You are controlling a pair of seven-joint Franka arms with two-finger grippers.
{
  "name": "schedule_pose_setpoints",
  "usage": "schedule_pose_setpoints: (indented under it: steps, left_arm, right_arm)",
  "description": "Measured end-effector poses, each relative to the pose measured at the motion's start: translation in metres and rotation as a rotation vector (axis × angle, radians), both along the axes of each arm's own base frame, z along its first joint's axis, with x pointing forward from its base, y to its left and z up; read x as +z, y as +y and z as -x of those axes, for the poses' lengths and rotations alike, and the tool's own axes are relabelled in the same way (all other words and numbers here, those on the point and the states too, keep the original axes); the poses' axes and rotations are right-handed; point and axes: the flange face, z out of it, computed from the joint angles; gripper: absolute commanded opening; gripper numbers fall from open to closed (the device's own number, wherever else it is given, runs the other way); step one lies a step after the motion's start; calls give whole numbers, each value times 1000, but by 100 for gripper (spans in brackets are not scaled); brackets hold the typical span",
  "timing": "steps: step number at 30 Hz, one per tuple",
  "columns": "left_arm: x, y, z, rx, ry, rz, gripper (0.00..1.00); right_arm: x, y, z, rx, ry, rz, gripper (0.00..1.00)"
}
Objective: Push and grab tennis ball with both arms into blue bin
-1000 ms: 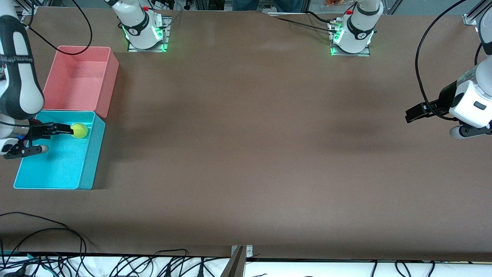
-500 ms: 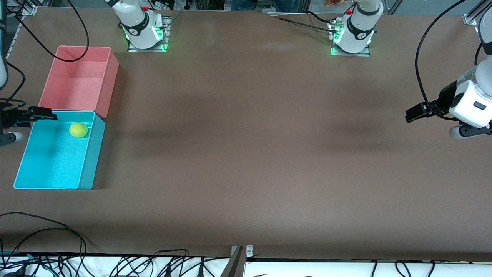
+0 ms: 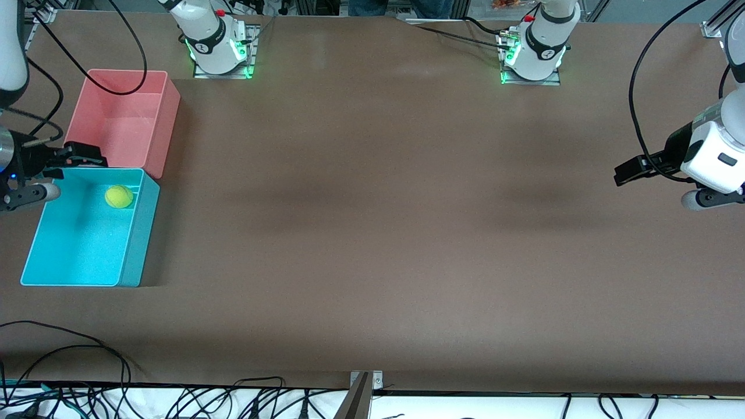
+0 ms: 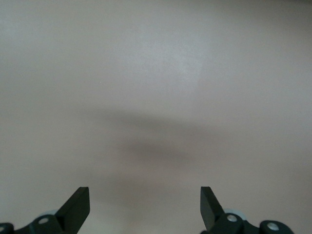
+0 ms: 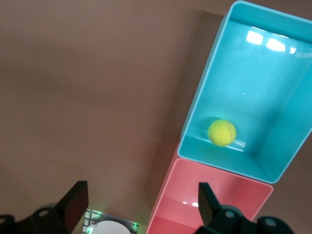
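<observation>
The tennis ball (image 3: 119,196) lies in the blue bin (image 3: 64,269), near the bin's end that adjoins the pink bin. It also shows in the right wrist view (image 5: 222,132) inside the blue bin (image 5: 287,131). My right gripper (image 3: 78,156) is open and empty, up in the air over the edge where the blue bin meets the pink bin; its fingers (image 5: 74,204) stand wide apart. My left gripper (image 3: 625,173) is open and empty over bare table at the left arm's end; its fingers (image 4: 78,205) frame only table.
A pink bin (image 3: 163,116) stands against the blue bin, farther from the front camera; it shows in the right wrist view (image 5: 168,192) too. Cables lie along the table's front edge (image 3: 70,349). The two arm bases (image 3: 218,49) stand along the back.
My right gripper let go of the ball, which stays in the blue bin, and pulled up and back toward the pink bin. The left arm has not moved.
</observation>
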Motion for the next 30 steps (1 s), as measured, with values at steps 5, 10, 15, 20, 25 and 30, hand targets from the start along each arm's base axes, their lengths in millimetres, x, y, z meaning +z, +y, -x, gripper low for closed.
schedule_pose_setpoints:
  steps: [5,10,15,20,25,30]
  left_arm:
    - [6,4,-1,8,-13,5,100]
    - [10,7,-2,16,-24,14,100]
    - [16,17,-2,50,-37,37,100]
    - [24,27,2,87,-49,57,100]
    - [33,27,8,85,-62,45,100]
    - [36,30,14,-5,-63,38,100]
  right_arm:
    - [17,17,7,-10,-10,10,100]
    - [24,33,12,-17,-7,16,100]
    - [29,44,17,-20,6,25,100]
    - [35,58,20,-36,-2,53,100]
    - [36,57,20,-61,-10,67,100]
    - [28,34,13,-127,-63,19,100]
